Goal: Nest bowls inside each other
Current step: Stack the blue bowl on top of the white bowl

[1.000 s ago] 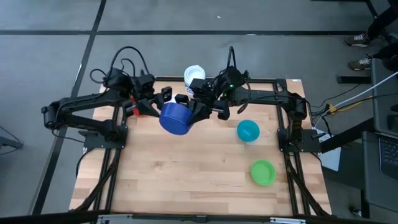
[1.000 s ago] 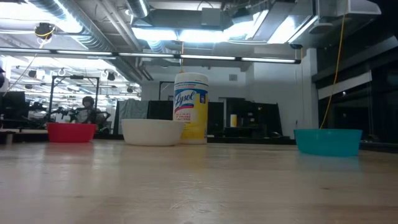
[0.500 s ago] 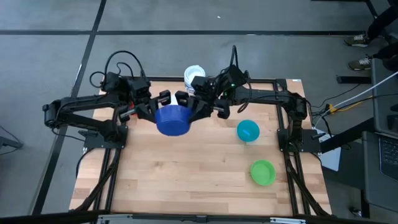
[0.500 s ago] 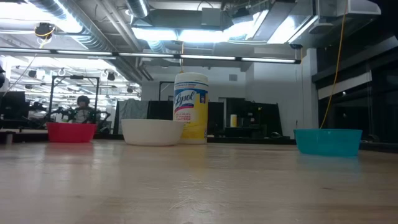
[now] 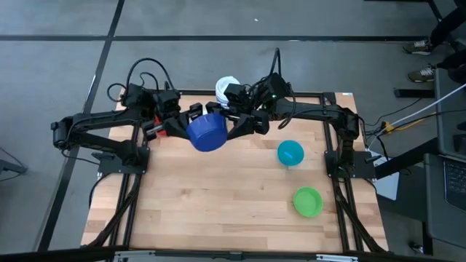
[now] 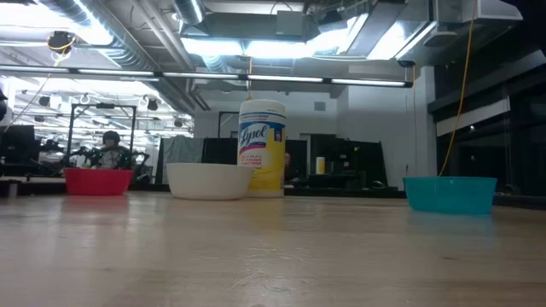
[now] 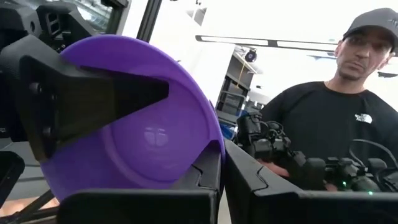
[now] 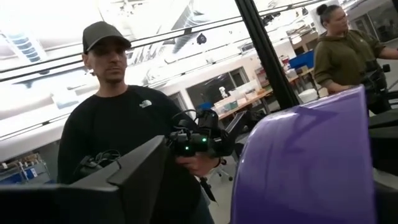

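The dark blue bowl [image 5: 206,133] hangs in the air over the table's far middle, tipped on its side. My left gripper [image 5: 194,119] is shut on it from the left. My right gripper [image 5: 230,125] stands open at the bowl's right, with one finger [image 7: 74,93] inside the bowl and the wall [image 8: 305,155] between its fingers. The white bowl [image 6: 209,180] and red bowl [image 6: 98,181] rest on their bases at the far side. The teal bowl [image 5: 290,153] and green bowl [image 5: 308,201] sit on the right half. My left gripper pinches the dark blue bowl's rim [image 7: 217,144], one finger inside the bowl and one outside. It comes nearly level from the table's left. The bowl is lifted clear of the table and tipped on its side. My right gripper: I cannot tell whether its open fingers touch the bowl's wall.
A yellow jar with a white lid [image 6: 262,147] stands at the far edge beside the white bowl. A person in a dark shirt and cap [image 8: 124,137] stands beyond the table, and another person [image 8: 339,50] farther back. The near half of the table [image 5: 218,211] is bare wood.
My left gripper has shut on the dark blue bowl's rim and my right gripper has opened, letting go of it. The bowl has stayed aloft between the two arms and tipped a little; neither hand has travelled.
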